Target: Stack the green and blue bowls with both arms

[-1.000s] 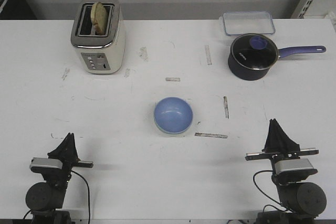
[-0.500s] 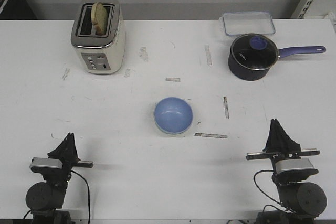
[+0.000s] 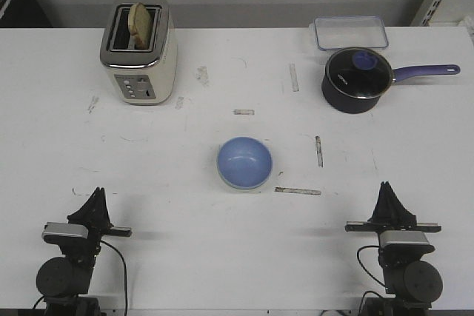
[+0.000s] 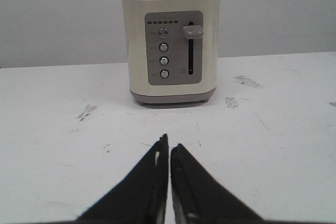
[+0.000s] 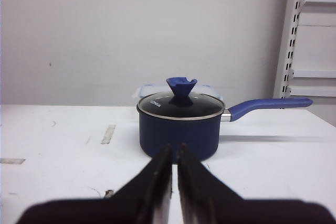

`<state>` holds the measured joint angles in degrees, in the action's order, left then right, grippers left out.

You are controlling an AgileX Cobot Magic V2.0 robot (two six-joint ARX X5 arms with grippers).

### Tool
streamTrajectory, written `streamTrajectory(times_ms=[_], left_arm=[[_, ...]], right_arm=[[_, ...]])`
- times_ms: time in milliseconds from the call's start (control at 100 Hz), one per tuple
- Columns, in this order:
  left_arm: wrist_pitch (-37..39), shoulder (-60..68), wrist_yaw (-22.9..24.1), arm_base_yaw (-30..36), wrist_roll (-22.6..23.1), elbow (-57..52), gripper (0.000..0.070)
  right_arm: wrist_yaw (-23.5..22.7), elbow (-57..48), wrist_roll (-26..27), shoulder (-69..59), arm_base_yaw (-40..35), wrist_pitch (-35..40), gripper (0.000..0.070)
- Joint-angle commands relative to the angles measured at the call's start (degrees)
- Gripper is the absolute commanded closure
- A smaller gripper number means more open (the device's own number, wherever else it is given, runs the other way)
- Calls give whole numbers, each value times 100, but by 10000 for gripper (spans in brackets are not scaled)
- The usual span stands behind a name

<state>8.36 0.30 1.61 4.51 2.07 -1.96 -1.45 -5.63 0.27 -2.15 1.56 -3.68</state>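
The light blue bowl (image 3: 244,160) rests near the middle of the white table (image 3: 170,183). A thin pale green edge (image 3: 238,188) shows under its near rim, so the green bowl seems to lie beneath it. Neither wrist view shows the bowls. My left gripper (image 3: 97,194) (image 4: 169,143) is at the near left, shut on nothing and pointing toward the toaster. My right gripper (image 3: 386,186) (image 5: 175,147) is at the near right, shut on nothing and pointing toward the saucepan. Both stand well apart from the bowls.
A cream toaster (image 3: 138,51) (image 4: 171,45) with a slice of bread in it stands at the back left. A dark navy saucepan (image 3: 357,79) (image 5: 180,124) with a glass lid and long handle is at the back right, a clear plastic container (image 3: 349,32) behind it. Tape strips (image 3: 298,191) mark the table.
The right arm has drawn back a little toward the table's near edge and sits lower. The left arm and the bowls have not moved.
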Motion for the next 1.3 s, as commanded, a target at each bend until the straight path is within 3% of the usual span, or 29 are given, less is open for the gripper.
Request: streamTrajectory(times_ms=[0,1290], left_arm=[[70,-11,13,-4,24,127,699],[70,-11,13,-4,26,127,699]], right_arm=[[-2,173,192,177,7,-55,693],[-2,492,212,208,-4,-17,693]])
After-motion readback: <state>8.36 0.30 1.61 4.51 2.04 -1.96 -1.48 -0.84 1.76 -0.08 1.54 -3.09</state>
